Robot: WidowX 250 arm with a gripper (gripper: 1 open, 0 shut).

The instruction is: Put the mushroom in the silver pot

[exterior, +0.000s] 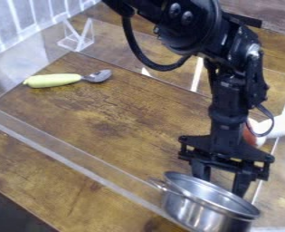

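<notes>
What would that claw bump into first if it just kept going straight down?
Most likely the table: the gripper points down just behind the silver pot. Depth is hard to judge, so it might touch the rim rather than the table.

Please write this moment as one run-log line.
gripper open, pointing down just behind silver pot | mushroom apparently beside arm, outside pot

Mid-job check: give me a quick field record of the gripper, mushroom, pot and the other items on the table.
gripper: pointing down just behind the pot, jaws open
mushroom: reddish bit beside the arm, up behind the gripper; whether it is held cannot be told
silver pot: bottom right, partly cut off by the frame
spoon with yellow-green handle: far left
</notes>
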